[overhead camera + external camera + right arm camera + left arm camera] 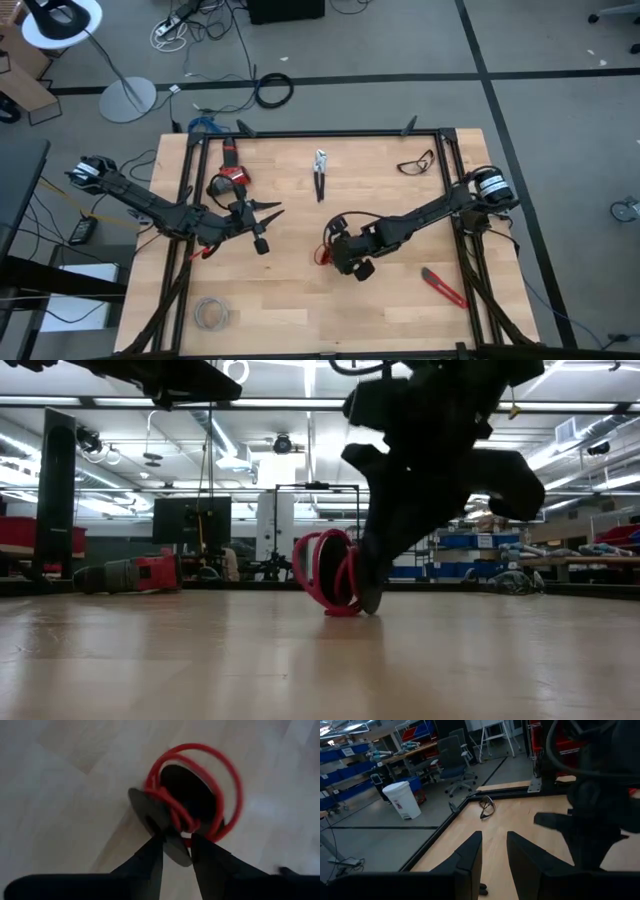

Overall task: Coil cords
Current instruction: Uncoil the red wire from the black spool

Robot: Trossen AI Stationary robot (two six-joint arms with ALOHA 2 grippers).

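The red cord point(227, 775) is wound into a small coil of several turns that stands on its edge on the wooden table point(330, 572), right of centre point(324, 247). My right gripper point(176, 845) slants down onto it, its fingers closed in on the bunched turns and on a dark disc-like piece point(155, 815) at the coil's side. In the low view it stands against the coil's side point(368, 592). My left gripper point(272, 212) hovers left of centre, clear of the coil. It is open, with nothing between its fingers point(494, 842). My right gripper has the coil's bunched turns point(186, 826) and the edge of the dark disc-like piece between its two fingers. The fingers come from above, slanting down. The coil stands upright with its lowest turns point(340, 610) on the table.
Pliers point(320, 172) lie at the far middle and safety glasses point(415, 162) at the far right. A red and black tool point(232, 178) sits far left, a red knife point(445, 288) near right, and a pale wire bundle point(210, 312) near left. A black frame point(330, 132) rims the table.
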